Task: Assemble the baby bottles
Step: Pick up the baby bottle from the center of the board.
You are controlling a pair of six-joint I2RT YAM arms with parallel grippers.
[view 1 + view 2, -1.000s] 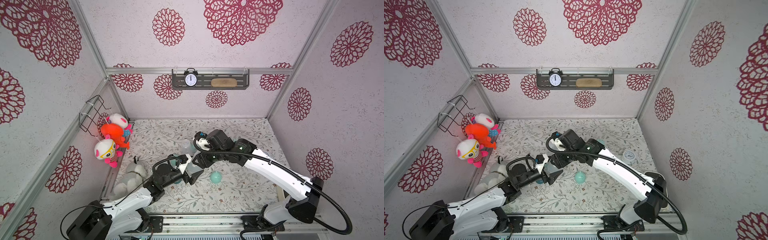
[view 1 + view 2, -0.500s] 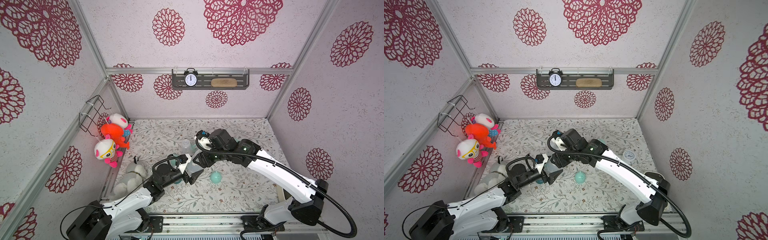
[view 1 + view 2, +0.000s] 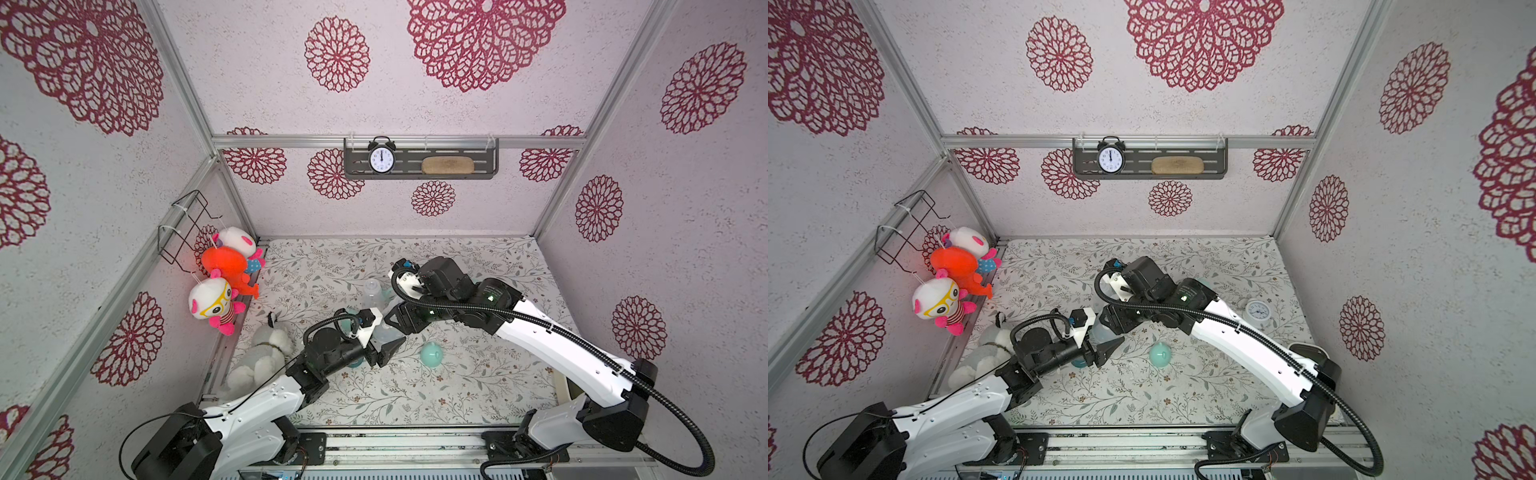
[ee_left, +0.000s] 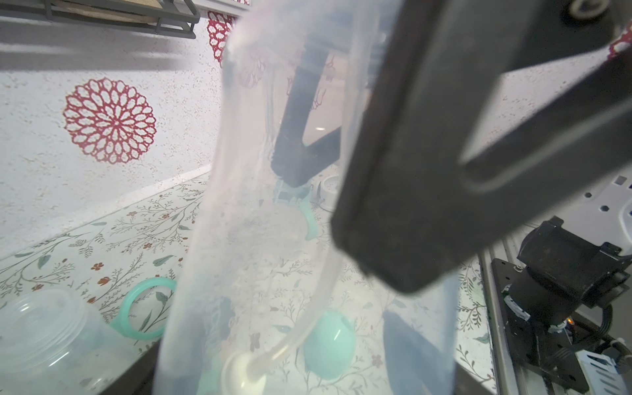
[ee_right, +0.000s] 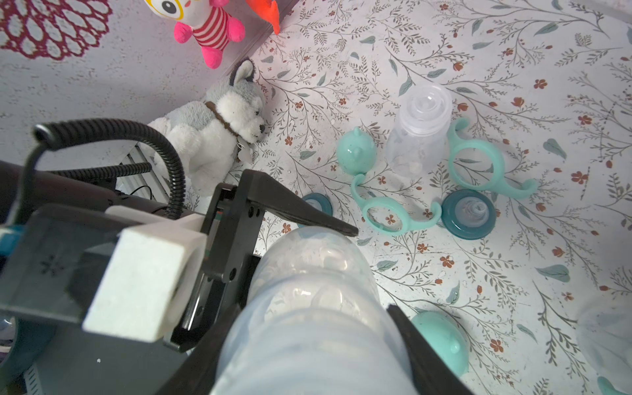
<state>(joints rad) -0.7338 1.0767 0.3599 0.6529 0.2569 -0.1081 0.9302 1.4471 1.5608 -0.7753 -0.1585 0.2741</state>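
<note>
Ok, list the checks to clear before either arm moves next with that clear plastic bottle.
1. Right gripper clamped on the clear plastic bottle: ok.
2. Left gripper straddles the same bottle: ok.
3. Left grip firm: cannot tell.
4. Mint two-handled ring lying free on the floral mat: ok.
5. Dark teal nipple collar free beside that ring: ok.
6. Mint dome cap lying apart from both grippers: ok.

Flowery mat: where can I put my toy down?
Bare: the strip between the mint cap and the front rail, and the far strip by the back wall. Crowded: the middle, where rings, collars and a second bottle surround the held bottle.
</note>
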